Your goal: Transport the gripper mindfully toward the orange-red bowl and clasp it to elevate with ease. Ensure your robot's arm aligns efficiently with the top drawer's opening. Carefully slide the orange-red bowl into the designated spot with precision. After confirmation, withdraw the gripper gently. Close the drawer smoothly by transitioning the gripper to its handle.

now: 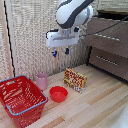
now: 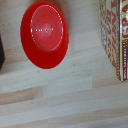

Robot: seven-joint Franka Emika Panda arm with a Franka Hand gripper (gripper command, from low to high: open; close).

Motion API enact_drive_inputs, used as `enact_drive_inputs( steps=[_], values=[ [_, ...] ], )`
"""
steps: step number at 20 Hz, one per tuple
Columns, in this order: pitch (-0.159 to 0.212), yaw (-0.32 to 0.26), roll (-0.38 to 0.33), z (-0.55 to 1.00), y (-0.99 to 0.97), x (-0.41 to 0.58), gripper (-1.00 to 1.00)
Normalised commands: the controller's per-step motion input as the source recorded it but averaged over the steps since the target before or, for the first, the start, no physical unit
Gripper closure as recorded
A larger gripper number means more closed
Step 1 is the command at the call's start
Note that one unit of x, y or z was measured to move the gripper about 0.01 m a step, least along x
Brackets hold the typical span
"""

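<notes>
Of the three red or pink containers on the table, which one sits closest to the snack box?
The orange-red bowl, low and round, just beside the snack box.

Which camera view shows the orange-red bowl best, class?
The wrist view: the orange-red bowl fills much of the picture from above, its inner rings visible. The exterior view shows the same bowl small, on the table between the basket and box.

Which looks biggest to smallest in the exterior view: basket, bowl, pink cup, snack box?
1. Basket, though it is nearest the camera.
2. Snack box.
3. Bowl.
4. Pink cup; close to the bowl, so unsure.
</notes>
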Motion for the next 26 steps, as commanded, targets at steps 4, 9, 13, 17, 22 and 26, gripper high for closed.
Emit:
enact_drive_inputs(
  steps=[4,9,13,17,22,26],
  values=[
    [-0.024,0.0,-0.006,-0.22,0.0,-0.434,-1.0],
    [-0.025,0.0,-0.002,-0.34,0.0,-0.473,-1.0],
    [-0.017,0.0,-0.012,-0.37,0.01,-0.388,-1.0],
    [-0.018,0.0,-0.024,-0.48,0.03,-0.258,-1.0],
    [-0.006,0.0,-0.049,-0.54,0.05,-0.238,-1.0],
    [0.0,0.0,-0.076,-0.56,0.1,-0.222,-1.0]
  ],
)
